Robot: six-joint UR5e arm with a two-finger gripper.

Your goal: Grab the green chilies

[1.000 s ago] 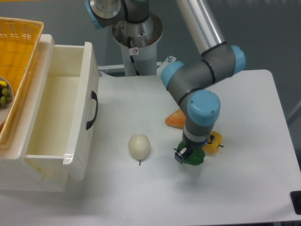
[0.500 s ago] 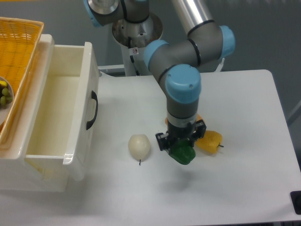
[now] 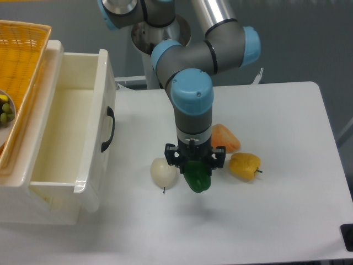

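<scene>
Several things lie around one white plastic drawer box (image 3: 83, 138), which stands open at the left part of the white table (image 3: 287, 221). To the left of this box, and touching it, is a yellow woven basket (image 3: 19, 61), and at its left edge some tiny yellow-green fruits (image 3: 5, 110) show. To the right of the box, apart from its black handle (image 3: 107, 130), a pale cream egg-shaped vegetable (image 3: 163, 171) rests on the table. Just right of it hangs the two-finger black gripper (image 3: 195, 164) of the grey and blue arm. Its fingers are clenched around the glossy dark green plastic pepper (image 3: 197, 176), the green chilies, which is held well above the table beside the cream vegetable. Further right from the box lie an orange wedge-shaped piece (image 3: 226, 138) and a yellow plastic pepper (image 3: 244, 165), near each other.
</scene>
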